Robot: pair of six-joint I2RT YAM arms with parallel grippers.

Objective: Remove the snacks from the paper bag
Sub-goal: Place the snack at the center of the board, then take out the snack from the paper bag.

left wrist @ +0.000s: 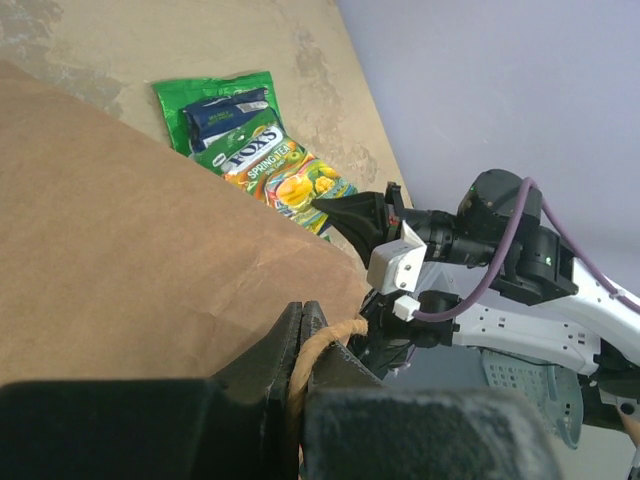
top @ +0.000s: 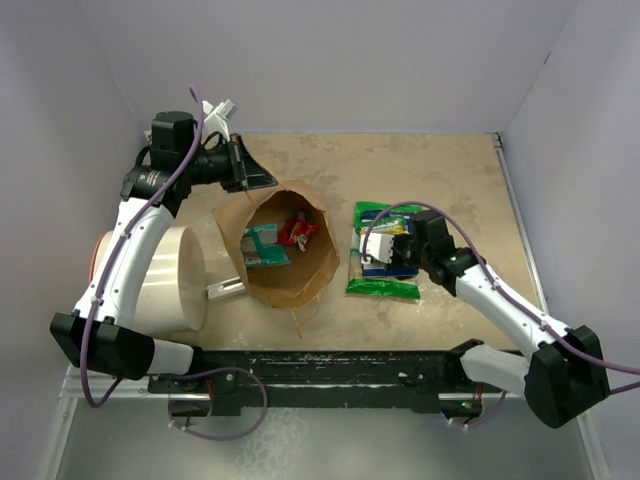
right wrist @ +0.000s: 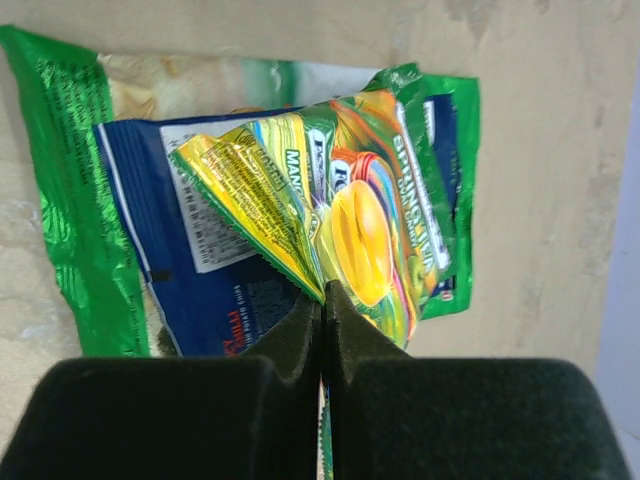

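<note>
Grips the twisted paper handle (left wrist: 322,345) of the brown kraft paper bag (top: 285,288) with the left claw (left wrist: 303,330), jaws closed on it. Pinches a yellow-green foil packet (right wrist: 350,210) in the right claw (right wrist: 322,300), over a blue foil packet (right wrist: 170,245) and a large bright green foil packet (right wrist: 70,200) lying on the beige counter (top: 400,170) right of the bag. Inside the open bag: a teal foil packet (top: 265,245) beside a red foil packet (top: 298,231)

Paper bag (top: 300,283) open, holding teal packet (top: 265,245), red packet (top: 297,231); green packet (top: 385,288) beside.
</note>
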